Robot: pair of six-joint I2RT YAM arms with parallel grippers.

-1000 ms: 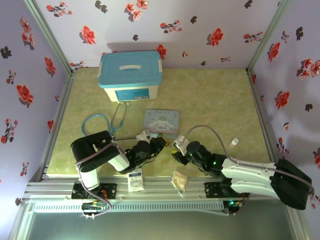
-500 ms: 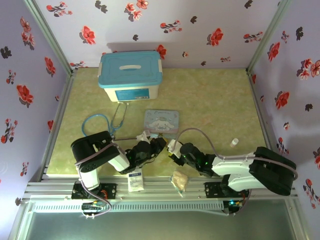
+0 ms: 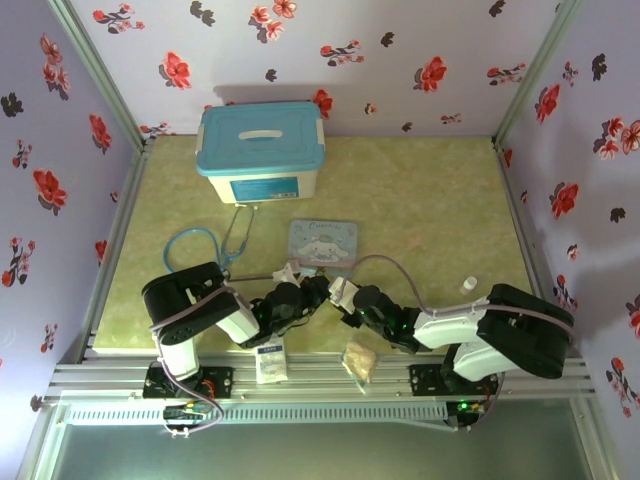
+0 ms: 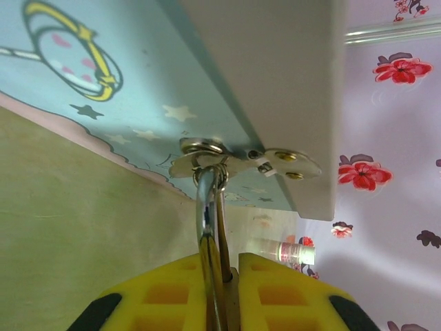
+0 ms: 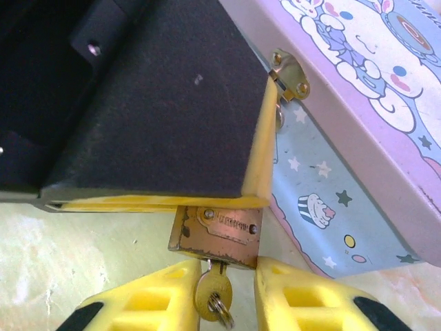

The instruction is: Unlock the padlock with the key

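On the left part of the table [image 3: 430,190] a stethoscope [image 3: 200,245] is lying coiled. A blue-lidded box [image 3: 262,150] is standing behind it near the back wall. A white packet [image 3: 269,362] is lying at the near edge, just in front of the left arm.

The left gripper [image 4: 220,283] is reaching toward the tin [image 3: 323,243]. Its jaws are pressing together on the padlock [image 5: 217,233], with the silver shackle [image 4: 205,207] pinched between the yellow fingers [image 4: 165,289]. The shackle is running up to the hasp [image 4: 275,160] on the tin's front edge and appears to be passing through its loop. The padlock is thus hanging at the tin's near side, just off the table.

The key [image 5: 210,289] is sitting in the keyhole at the padlock's bottom, a small ring dangling from its head. The right gripper [image 5: 227,286] is meeting the left one head-on. Its jaws are standing slightly spread to either side of the key. One finger [image 5: 151,296] is touching or nearly touching the key's head, and a gap is showing at the other.

A tan wrapper [image 3: 360,360] is lying on the near rail below the right gripper. Farther right, a small white bottle [image 3: 467,285] is standing well apart from everything else.
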